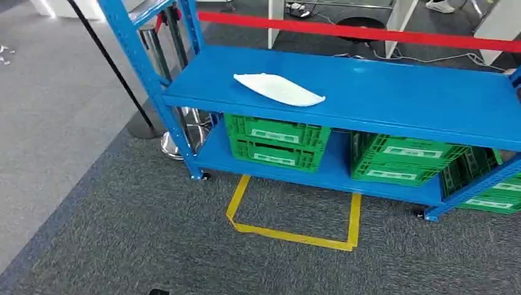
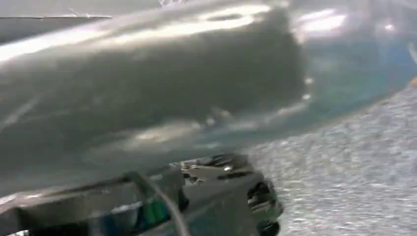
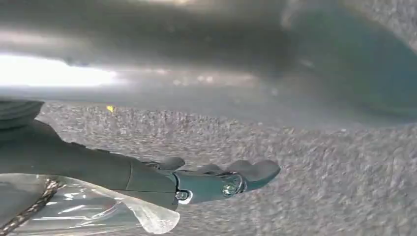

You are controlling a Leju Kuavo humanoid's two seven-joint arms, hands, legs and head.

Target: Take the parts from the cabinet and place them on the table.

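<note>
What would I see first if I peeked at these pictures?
First you'd spot the big blue shelf rack across the middle of the head view, with one white part lying on its upper shelf towards the left end. Under it, bright green crates sit on the lower shelf, and a square of yellow tape marks the grey carpet in front.

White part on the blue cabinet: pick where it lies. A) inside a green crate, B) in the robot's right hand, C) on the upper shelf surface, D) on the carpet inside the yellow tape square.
C: the white part lies flat on the blue cabinet's upper shelf, above the green crates.
</note>
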